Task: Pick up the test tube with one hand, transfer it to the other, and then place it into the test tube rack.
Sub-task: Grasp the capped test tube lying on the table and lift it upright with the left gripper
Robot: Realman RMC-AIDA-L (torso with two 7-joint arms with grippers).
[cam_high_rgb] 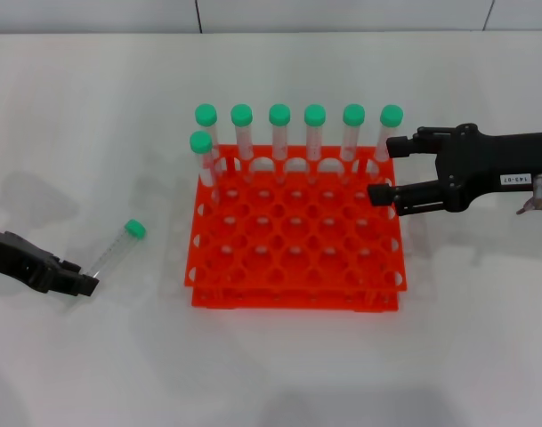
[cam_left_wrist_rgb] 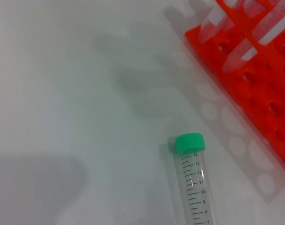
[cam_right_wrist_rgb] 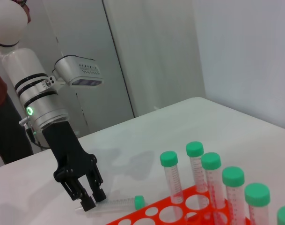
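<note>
The test tube (cam_high_rgb: 117, 246) lies flat on the white table, left of the rack, green cap pointing toward the rack; it also fills the lower part of the left wrist view as test tube (cam_left_wrist_rgb: 193, 183). My unlabelled left gripper (cam_high_rgb: 85, 283) is low at the tube's tapered end. In the right wrist view the left gripper (cam_right_wrist_rgb: 93, 200) stands open, its fingers on either side of that end of the test tube (cam_right_wrist_rgb: 116, 204). My labelled right gripper (cam_high_rgb: 388, 171) hovers open and empty over the right edge of the orange-red test tube rack (cam_high_rgb: 293, 298).
Several green-capped tubes (cam_high_rgb: 279, 133) stand upright in the rack's back row, plus one (cam_high_rgb: 202, 160) in the second row at far left. The rack (cam_left_wrist_rgb: 254, 70) lies close to the lying tube. Bare table surrounds the rack.
</note>
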